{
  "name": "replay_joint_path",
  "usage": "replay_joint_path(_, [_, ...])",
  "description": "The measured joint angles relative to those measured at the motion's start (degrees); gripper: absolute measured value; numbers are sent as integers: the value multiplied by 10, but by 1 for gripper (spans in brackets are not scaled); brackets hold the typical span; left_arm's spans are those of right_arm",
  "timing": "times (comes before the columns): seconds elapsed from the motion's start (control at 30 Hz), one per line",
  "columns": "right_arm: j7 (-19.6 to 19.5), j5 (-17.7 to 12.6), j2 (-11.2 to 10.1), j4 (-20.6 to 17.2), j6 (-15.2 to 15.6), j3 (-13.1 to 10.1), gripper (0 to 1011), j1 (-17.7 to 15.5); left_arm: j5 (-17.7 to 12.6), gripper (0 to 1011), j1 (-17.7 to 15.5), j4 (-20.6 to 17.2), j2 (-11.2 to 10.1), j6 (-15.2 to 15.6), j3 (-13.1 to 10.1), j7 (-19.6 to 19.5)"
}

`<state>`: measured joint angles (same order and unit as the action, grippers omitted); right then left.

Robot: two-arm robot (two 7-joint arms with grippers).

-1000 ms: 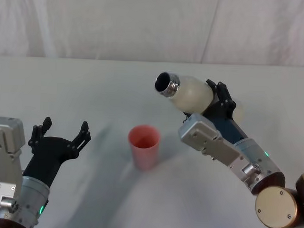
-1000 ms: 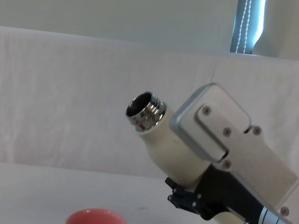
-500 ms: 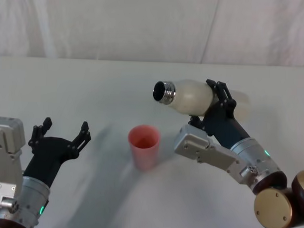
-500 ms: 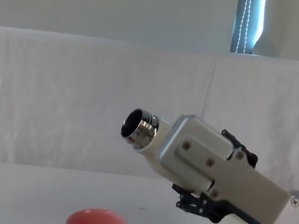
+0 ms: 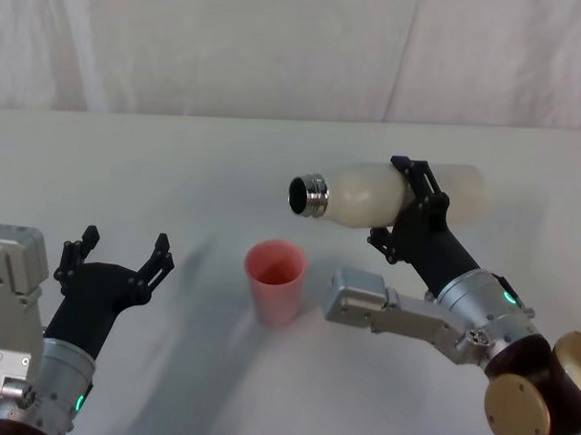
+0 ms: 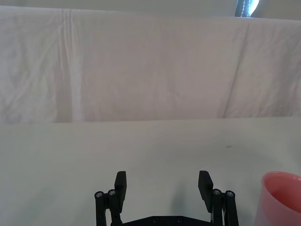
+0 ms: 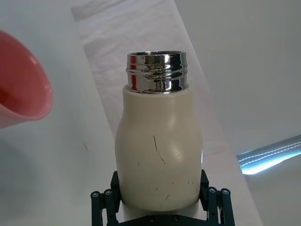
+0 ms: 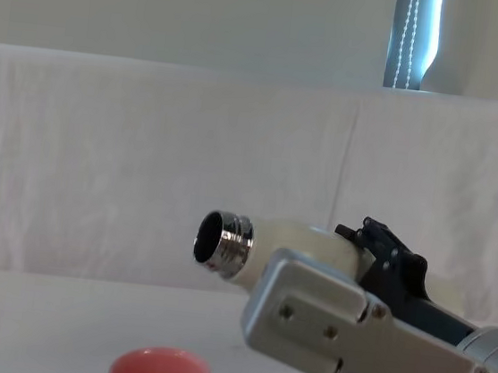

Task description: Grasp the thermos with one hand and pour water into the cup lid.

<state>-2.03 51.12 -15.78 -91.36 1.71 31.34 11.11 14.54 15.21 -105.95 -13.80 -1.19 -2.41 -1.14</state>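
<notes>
Nearly pouring: thermos (image 5: 368,193) gripped, tipped level above the cup lid (image 5: 275,277).
Right hand (image 5: 412,205) jaws clamp its body; no water visible yet. Left gripper (image 5: 117,254) waits wide, near-left above the counter (image 5: 178,166).

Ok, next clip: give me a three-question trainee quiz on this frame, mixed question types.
1. True or false: the thermos stands upright on the table.
2. Which gripper holds the thermos? A) left gripper B) right gripper
3. Fill in: the thermos's open chrome neck is above and just to the robot's right of the pink ____.

Key:
1. False; it is held nearly horizontal in the air.
2. B; the left gripper sits open and apart.
3. cup lid
</notes>
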Motion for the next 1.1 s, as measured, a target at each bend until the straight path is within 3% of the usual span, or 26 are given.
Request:
replay_joint_path(0.27, [-2,25,-11,1,5,11,962,6,0,1001,0,0,0,0,0,0])
replay_joint_path(1.1, [51,44,-37,-6,16,35,962,29,0,1001,0,0,0,0,0,0])
